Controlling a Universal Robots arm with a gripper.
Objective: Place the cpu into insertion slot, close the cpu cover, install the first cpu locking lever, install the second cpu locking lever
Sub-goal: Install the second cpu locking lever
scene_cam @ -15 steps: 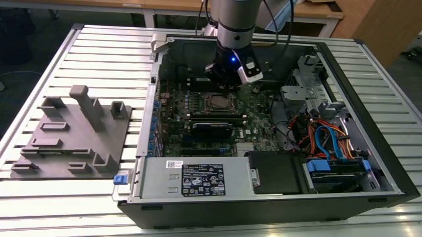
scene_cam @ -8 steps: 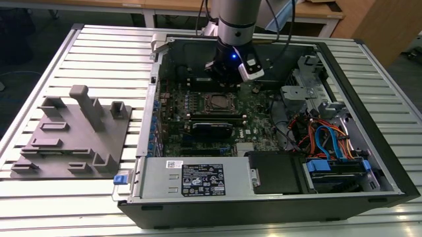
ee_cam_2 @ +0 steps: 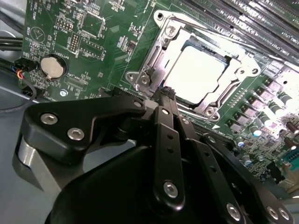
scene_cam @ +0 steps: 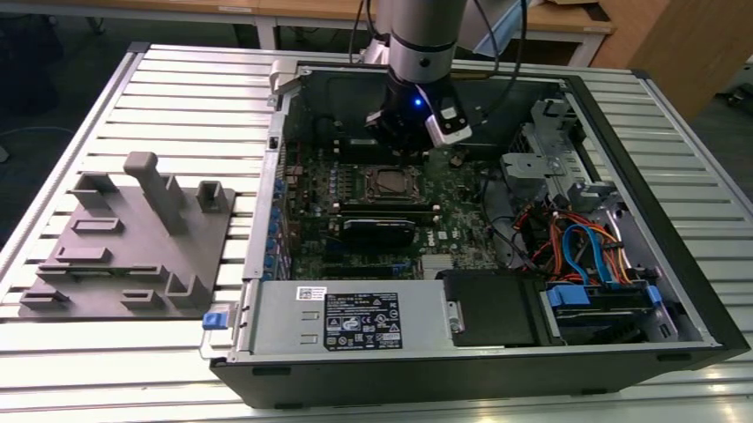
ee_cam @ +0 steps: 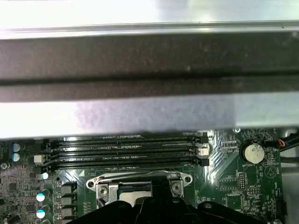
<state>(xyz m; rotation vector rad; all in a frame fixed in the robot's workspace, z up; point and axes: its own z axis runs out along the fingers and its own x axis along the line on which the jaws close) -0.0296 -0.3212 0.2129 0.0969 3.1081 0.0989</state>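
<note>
Cpu (ee_cam_2: 195, 73) is seated in the insertion slot (ee_cam_2: 161, 44), its pale metal top showing flat through the window of the cpu cover (ee_cam_2: 243, 71), which lies down over it as a silver frame. Right at the socket's near edge the gripper (ee_cam_2: 164, 93) has its black fingers (ee_cam_2: 166, 135) drawn together to a narrow tip, with nothing held between them; the tip sits just beside the frame's corner, and whether it touches the metal cannot be told. In the first wrist view the same dark gripper body (ee_cam: 159, 210) overlaps the lower part of the socket (ee_cam: 140, 184).

In the exterior view the arm (scene_cam: 421, 35) comes down almost vertically from above into the open computer case (scene_cam: 659, 264), its wrist close over the green motherboard (scene_cam: 459, 211), with the gripper (scene_cam: 406, 145) hanging just behind the socket (scene_cam: 389, 182) toward the case's back wall.

The chip is square, so no long axis shows; it lies parallel to the board, face up. The cover's frame runs with its sides along the socket rim.

Beyond the socket, long black memory slots (ee_cam: 126, 154) run side by side. A round coin battery (ee_cam_2: 51, 66) sits on the board well apart from the socket. Farther out, on the exterior view's left, a grey fixture block (scene_cam: 130, 238) rests on the slatted table (scene_cam: 176, 97) beside the case.
</note>
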